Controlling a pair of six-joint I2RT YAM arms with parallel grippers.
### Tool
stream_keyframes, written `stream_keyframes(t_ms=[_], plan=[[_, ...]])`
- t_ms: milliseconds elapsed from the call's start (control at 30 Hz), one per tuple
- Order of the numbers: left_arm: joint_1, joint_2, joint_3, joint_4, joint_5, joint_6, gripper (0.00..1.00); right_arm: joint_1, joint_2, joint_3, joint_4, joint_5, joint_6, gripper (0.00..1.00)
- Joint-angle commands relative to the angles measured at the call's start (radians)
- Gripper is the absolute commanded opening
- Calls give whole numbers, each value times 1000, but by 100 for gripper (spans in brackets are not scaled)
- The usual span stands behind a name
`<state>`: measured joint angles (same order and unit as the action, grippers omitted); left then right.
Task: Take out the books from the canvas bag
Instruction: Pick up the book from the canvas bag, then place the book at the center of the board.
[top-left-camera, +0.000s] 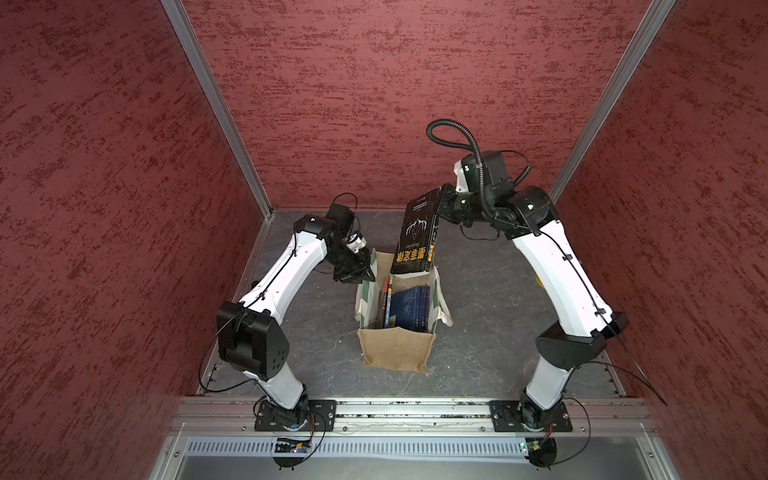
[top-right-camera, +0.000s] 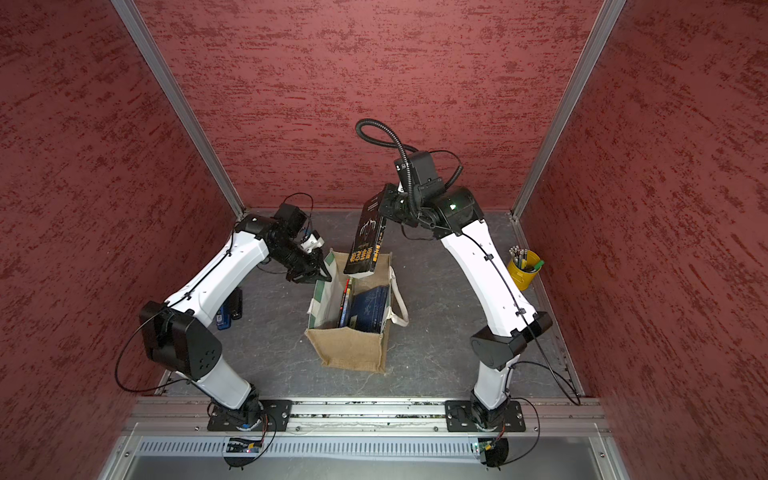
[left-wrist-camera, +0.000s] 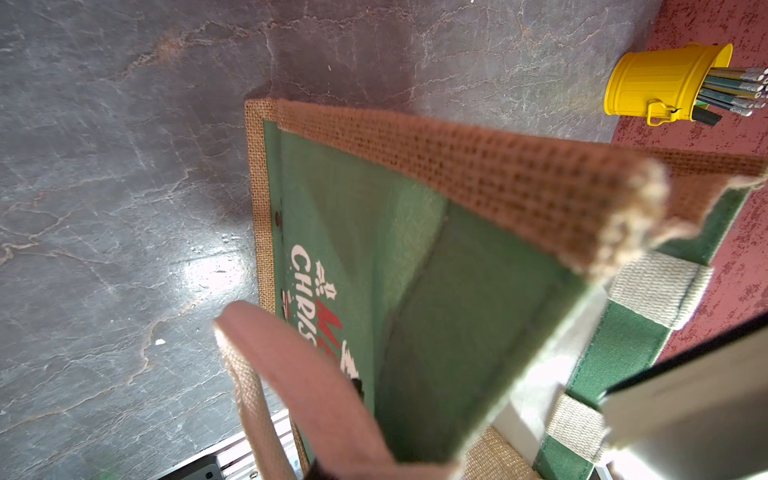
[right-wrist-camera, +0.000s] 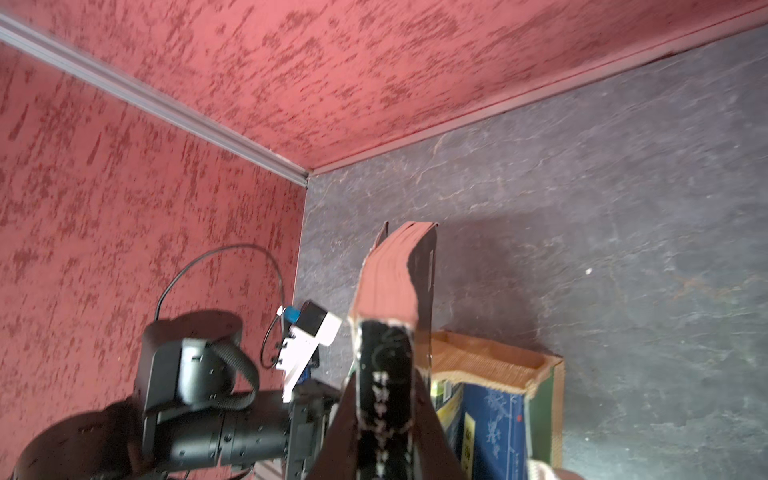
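Nearest, the boxy tan burlap canvas bag with green-and-white printed sides is seen standing open on the dark grey table, with navy paperbacks and thinner volumes upright inside. At its far left rim the left gripper is set against the fabric; its jaws are clamped on it. Farther back, a black paperback with yellow characters is held hanging above the bag's far end, pinched at its upper edge by the right gripper. The book is judged light but bendy and glossy, so a hold close to the spine is advised.
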<state>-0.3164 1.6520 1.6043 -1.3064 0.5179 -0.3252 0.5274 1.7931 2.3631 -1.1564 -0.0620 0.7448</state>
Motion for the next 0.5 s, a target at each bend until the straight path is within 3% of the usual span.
stream_keyframes(t_ms=[0, 233, 467], plan=[[12, 19, -9, -8, -12, 7, 19, -108, -81, -15, 109, -44, -30, 0], [16, 22, -6, -15, -9, 15, 19, -373, -159, -271, 413, -185, 3, 1], [17, 22, -4, -16, -9, 11, 19, -419, -223, -700, 837, -129, 144, 1]])
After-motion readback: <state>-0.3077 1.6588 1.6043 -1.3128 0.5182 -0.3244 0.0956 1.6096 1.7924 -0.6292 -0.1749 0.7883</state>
